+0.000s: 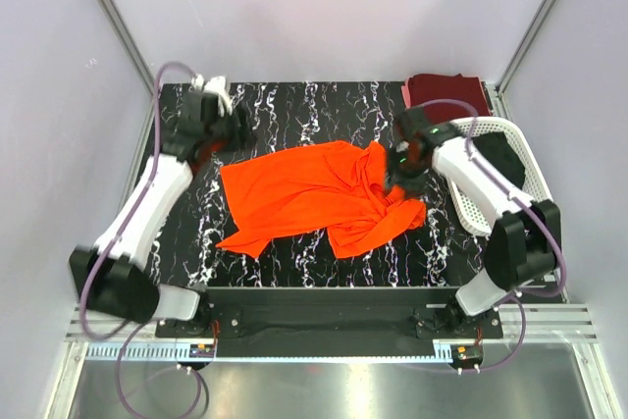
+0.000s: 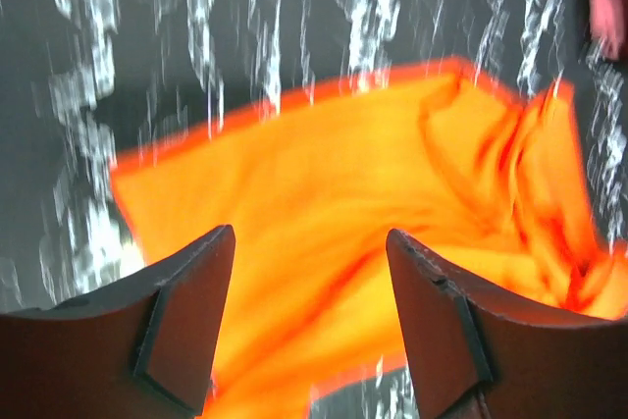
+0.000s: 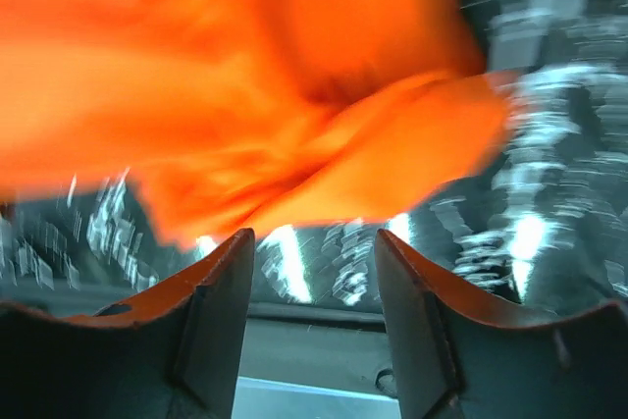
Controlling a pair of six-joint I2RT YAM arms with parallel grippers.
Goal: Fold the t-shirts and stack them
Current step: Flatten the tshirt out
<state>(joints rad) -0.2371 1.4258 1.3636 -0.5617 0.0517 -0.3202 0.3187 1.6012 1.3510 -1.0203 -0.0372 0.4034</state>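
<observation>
- Fingers of the left gripper [image 2: 309, 242] fill the bottom of the left wrist view. They are spread wide with nothing between them, and the orange t-shirt [image 2: 343, 174] lies on the table beneath, blurred.
- Right gripper [image 3: 314, 242] shows its two fingers parted at the bottom of its own wrist view, with no cloth pinched. Orange folds cross the upper half of that frame, also blurred.
- Seen from above, the orange t-shirt sits at the centre of the black marbled table [image 1: 294, 105].
- Its long axis runs left to right across the frame, tilting a little upward toward the right. The left part lies fairly smooth and the right end is bunched and rumpled.
- Left gripper hangs near the upper left of the table, just off the shirt's upper-left corner. The right gripper is over the bunched right end.
- Bare table shows along the top centre, down the left side, and in a narrow band at the bottom edge.
- White perforated basket [image 1: 476, 208] takes the right edge, with the black t-shirt [image 1: 505, 159] inside it. The right arm crosses in front of it.
- Maroon t-shirt [image 1: 446, 95] lies folded at the table's upper right corner, just behind the basket.
- Pale walls close the table in at left, right and top.
</observation>
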